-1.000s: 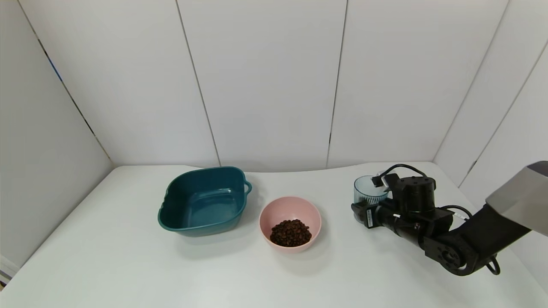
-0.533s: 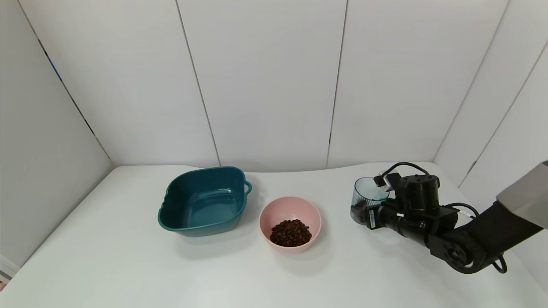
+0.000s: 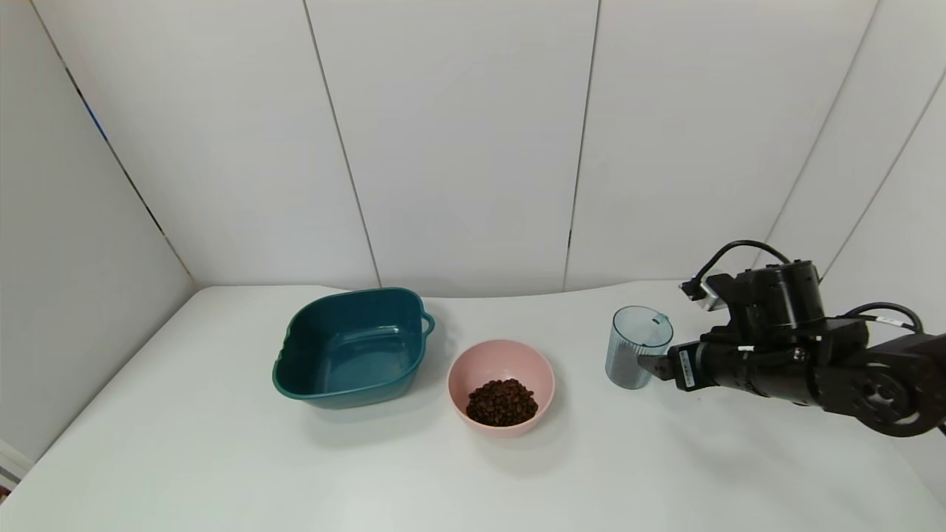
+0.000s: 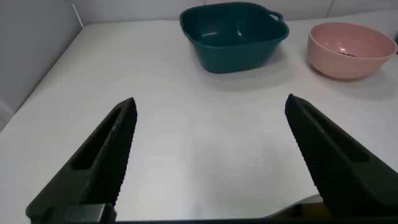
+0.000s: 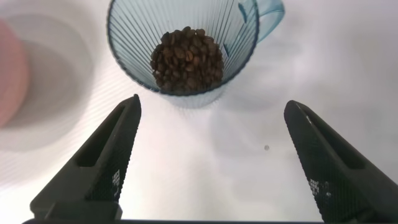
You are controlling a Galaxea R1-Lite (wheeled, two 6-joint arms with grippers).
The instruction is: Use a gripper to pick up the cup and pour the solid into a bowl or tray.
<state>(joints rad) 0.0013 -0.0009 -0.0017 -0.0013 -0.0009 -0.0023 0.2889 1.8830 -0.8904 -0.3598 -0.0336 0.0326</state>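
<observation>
R arm reaches in low from the right, wrist tilted about halfway down, forearm roughly level. Right gripper [image 3: 650,364] [image 5: 211,162] has fingers [image 5: 106,162] spread wide, nothing between them. L arm parked low; left gripper [image 4: 208,155] likewise spread wide, holding nothing.

No writing can be read anywhere. A small white sticker on the right pincer [image 3: 656,365] carries marks too fine to make out.

Dark teal tray [image 3: 353,347] on white table [image 3: 222,443].
</observation>
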